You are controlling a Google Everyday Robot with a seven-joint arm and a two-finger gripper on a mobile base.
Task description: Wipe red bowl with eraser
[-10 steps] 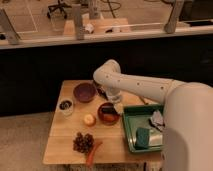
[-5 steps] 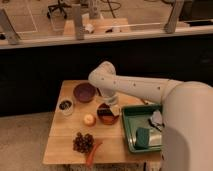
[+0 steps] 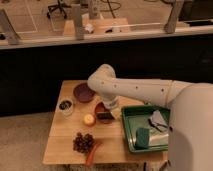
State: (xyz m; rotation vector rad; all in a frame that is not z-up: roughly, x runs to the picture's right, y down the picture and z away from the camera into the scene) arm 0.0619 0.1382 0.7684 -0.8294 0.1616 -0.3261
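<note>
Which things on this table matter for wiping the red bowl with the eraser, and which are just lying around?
Job: red bowl; eraser, at the bowl's near edge; end effector, just above the bowl.
Lying about: purple bowl; small cup; orange fruit; grapes; green tray; green sponge in it.

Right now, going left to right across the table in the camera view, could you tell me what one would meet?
Cup → purple bowl → red bowl, with the eraser in it and the gripper just above → green tray. The orange and grapes overlap the bowls, so I leave them out.
</note>
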